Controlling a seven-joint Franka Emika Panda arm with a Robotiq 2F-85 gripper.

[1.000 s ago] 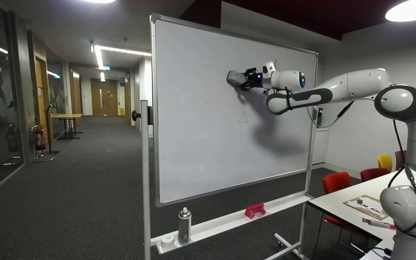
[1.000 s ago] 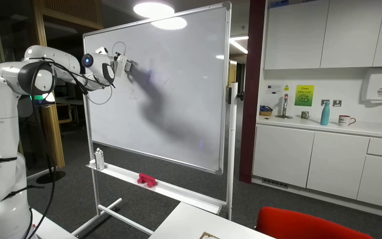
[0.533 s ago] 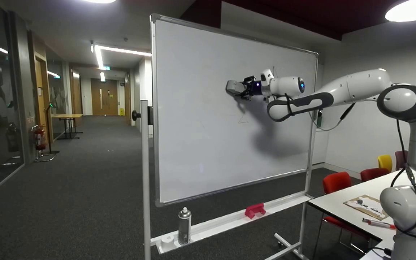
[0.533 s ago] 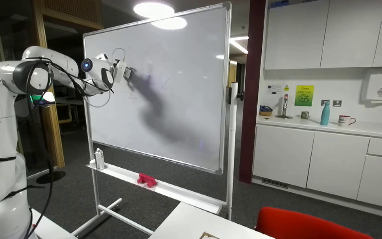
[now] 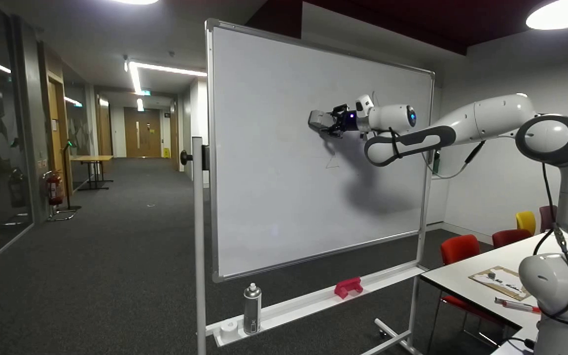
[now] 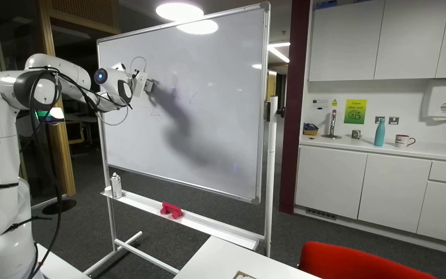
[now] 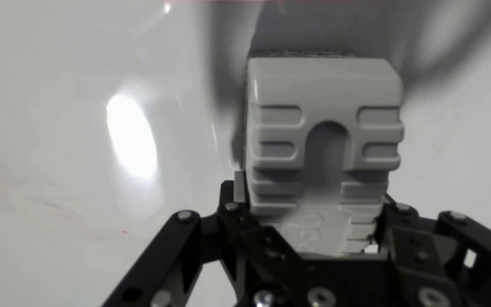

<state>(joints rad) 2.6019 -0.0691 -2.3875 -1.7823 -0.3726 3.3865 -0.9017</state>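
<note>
Grey and ridged, the eraser (image 7: 324, 155) is sitting within the claw (image 7: 313, 194), its far end reaching out ahead of the fingers (image 7: 227, 194). The claw is gripping it from two opposite sides, its fingers standing apart by just the eraser's width. Ahead of the claw, the eraser's dark underside is facing the whiteboard (image 5: 264, 197), either pressing on it or hovering just off; I cannot tell which. Faint reddish smudges (image 7: 53, 204) are showing beside the claw in the wrist view. Near and below the claw, thin triangle lines (image 5: 332, 166) are showing on the whiteboard in both exterior views, and a broad shadow (image 6: 180, 120) is spreading downward. Behind the claw, the white arm (image 5: 501, 113) is stretching back. Well below the claw, the tray (image 5: 303, 309) is carrying a red block (image 5: 348, 287), a spray can (image 5: 252, 309) and a small white object (image 5: 229, 328). Lower than the claw and behind it, a table (image 5: 454, 276) is holding pens (image 5: 519, 306), with a red chair (image 5: 460, 249) standing near. Farther from the claw, in an exterior view, a teal bottle (image 6: 379, 132) and a mug (image 6: 402, 140) are standing on a counter (image 6: 432, 149).
</note>
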